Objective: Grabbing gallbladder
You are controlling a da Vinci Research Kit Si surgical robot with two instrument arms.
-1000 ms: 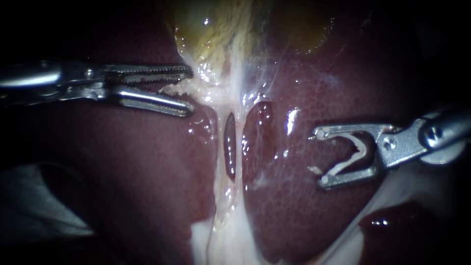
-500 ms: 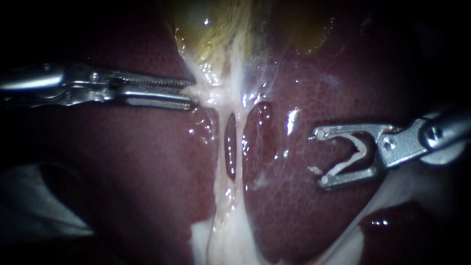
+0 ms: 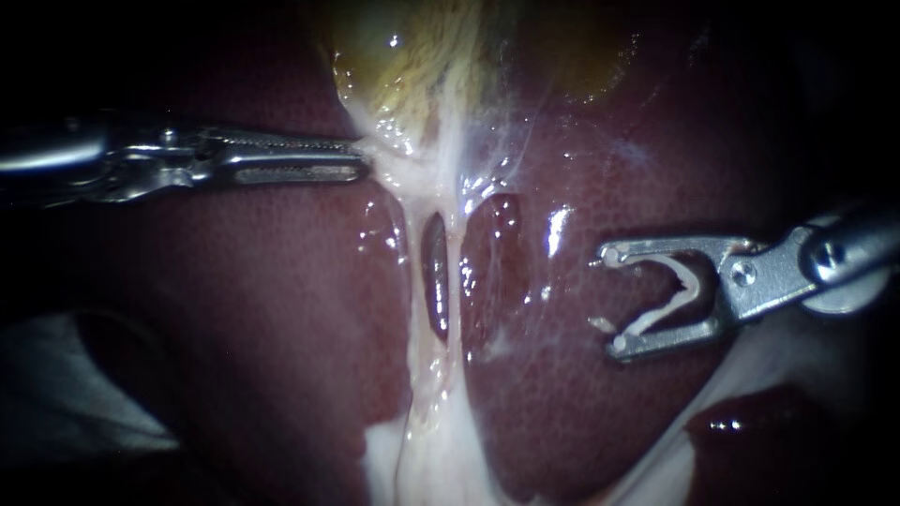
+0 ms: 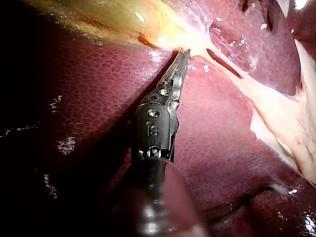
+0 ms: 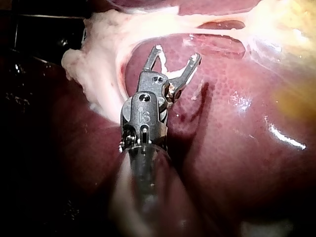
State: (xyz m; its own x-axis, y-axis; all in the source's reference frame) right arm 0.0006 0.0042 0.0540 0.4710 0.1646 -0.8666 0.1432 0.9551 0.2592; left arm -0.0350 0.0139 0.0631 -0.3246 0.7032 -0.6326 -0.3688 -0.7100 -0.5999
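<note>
Two instruments over the liver [image 3: 281, 309]. Nearest the camera, a pale band of tissue [image 3: 441, 440] rises up the middle of the endoscope view and splits around a dark slit showing liver.

Next out, the right instrument [image 3: 611, 300] comes in from the right and hangs over the liver, well apart from the pale band. Its claw is spread wide but holds a pale V-shaped clip [image 3: 689, 286] that touches both halves on their inner faces. The right wrist view shows liver through the gap and the claw touching no tissue.

Further back, the left instrument [image 3: 364, 159] comes in level from the left. Its claw is pressed together and clamped on the gallbladder [image 3: 412, 66] at its pale narrow lower end, where the band meets it. The left wrist view shows the same, with the tip buried in pale tissue.

Farthest back, the gallbladder body is yellow-green and glossy, lying on the liver at the top centre.
</note>
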